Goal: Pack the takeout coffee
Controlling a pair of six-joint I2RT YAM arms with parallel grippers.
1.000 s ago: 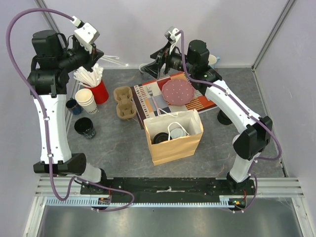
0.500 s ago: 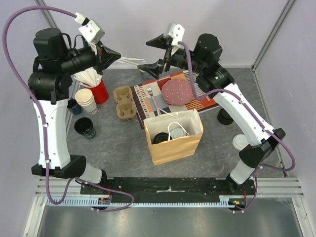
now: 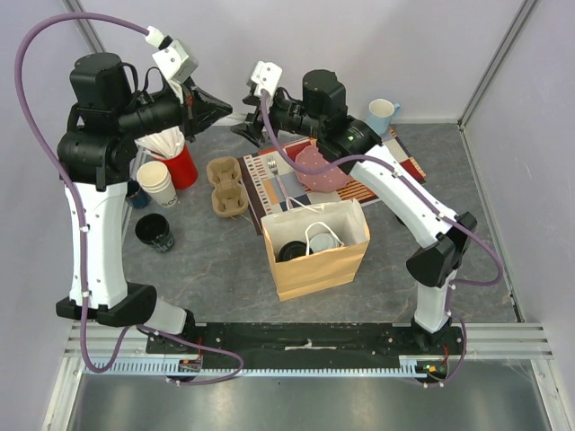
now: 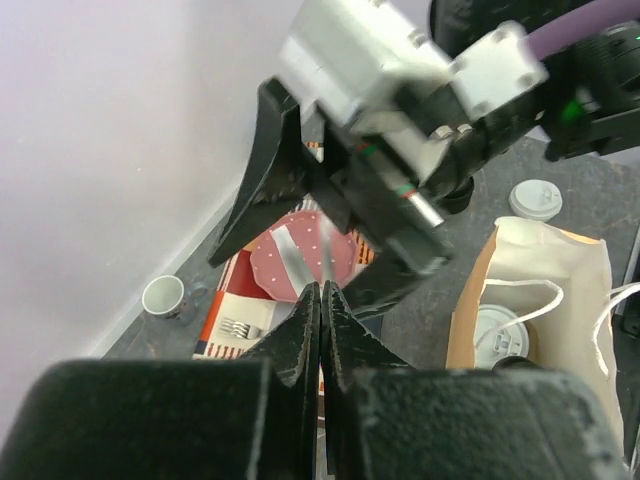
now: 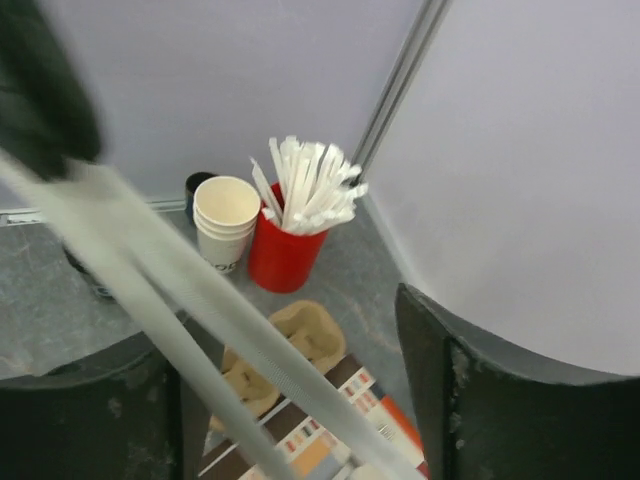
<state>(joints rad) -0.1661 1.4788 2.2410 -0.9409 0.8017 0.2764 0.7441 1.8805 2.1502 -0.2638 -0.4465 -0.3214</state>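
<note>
The takeout coffee stands inside the brown paper bag [image 3: 316, 269]: a black lid [image 3: 292, 251] and a white lid [image 3: 322, 241] show from above, and the white lid [image 4: 497, 330] also shows in the left wrist view. My left gripper [image 3: 223, 109] hangs high over the back of the table, shut on two white paper-wrapped straws [image 4: 290, 255]. My right gripper [image 3: 241, 114] faces it, open, its fingers either side of those straws [image 5: 230, 320], which cross its wrist view diagonally.
A red cup of straws [image 3: 180, 164], stacked paper cups [image 3: 157, 182], a black cup [image 3: 154, 231] and a cardboard cup carrier [image 3: 226, 186] stand at the left. A placemat [image 3: 359, 187] holds a pink plate [image 3: 316, 166] and a fork [image 3: 275, 171]. A mug [image 3: 380, 112] stands at the back. Another white-lidded cup [image 4: 537, 198] stands beyond the bag.
The right arm swung left from over the placemat to meet the left gripper, its jaws now bracketing the straws. The left gripper rose and reached toward the middle with the straws.
</note>
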